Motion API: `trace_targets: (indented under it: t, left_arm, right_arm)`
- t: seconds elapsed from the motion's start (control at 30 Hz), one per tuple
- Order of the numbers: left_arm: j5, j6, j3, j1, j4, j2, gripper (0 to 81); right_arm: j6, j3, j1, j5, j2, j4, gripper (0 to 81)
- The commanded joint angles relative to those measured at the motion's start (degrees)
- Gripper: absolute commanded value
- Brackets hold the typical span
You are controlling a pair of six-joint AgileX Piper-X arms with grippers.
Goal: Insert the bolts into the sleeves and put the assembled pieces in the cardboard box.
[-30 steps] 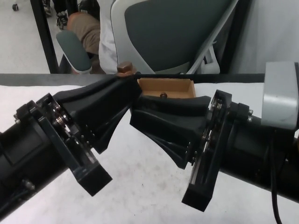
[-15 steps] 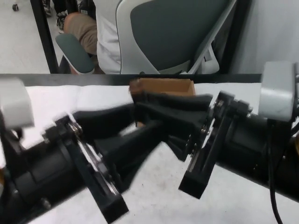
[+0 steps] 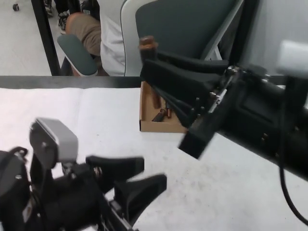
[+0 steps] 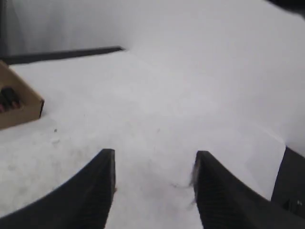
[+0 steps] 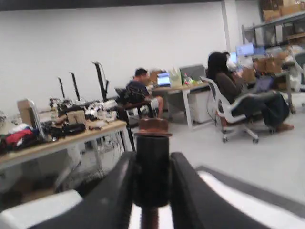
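Observation:
My right gripper [image 3: 150,65] hangs raised over the far side of the bench, above the cardboard box [image 3: 161,127]. It is shut on an assembled piece: a black sleeve [image 5: 151,176] with a copper bolt head [image 5: 153,126] sticking out past the fingertips, also seen as the bolt head [image 3: 147,44]. Several dark and copper pieces [image 3: 161,113] lie inside the box. My left gripper [image 3: 149,174] sits low at the near left, open, with bare white bench between its fingers [image 4: 102,191]. From the left gripper [image 4: 155,160], a corner of the box [image 4: 21,109] lies off to one side.
A white sheet [image 3: 231,192] covers the bench, which ends in a dark far edge [image 3: 72,82]. Behind that edge stands a grey office chair [image 3: 183,29] with a padded armrest [image 3: 77,52].
The left arm has pulled back from the box to the near left and let go. The right gripper has risen with the piece, uncovering the box.

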Motion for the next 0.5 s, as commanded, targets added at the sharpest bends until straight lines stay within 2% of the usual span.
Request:
trace_targets:
  t: [0.0, 0.13, 0.33, 0.47]
  left_arm:
    - [-0.14, 0.16, -0.18, -0.23, 5.07, -0.28, 42.1]
    - [0.17, 0.16, -0.18, -0.23, 6.03, -0.28, 29.4]
    - [2.12, 2.90, -0.18, -0.23, 6.03, -0.78, 1.6]
    - [0.37, 7.91, -0.18, -0.23, 6.03, -3.37, 0.8]
  right_arm:
    - [-0.32, -4.57, -1.75, 0.92, -0.45, 17.10, 0.3]
    - [-1.18, -10.76, -5.04, 4.93, 0.97, 33.04, 0.3]
    - [0.50, -16.79, -11.36, 5.06, 6.59, 40.50, 0.3]
    - [1.15, -21.52, -14.45, 2.72, 12.98, 45.93, 0.3]
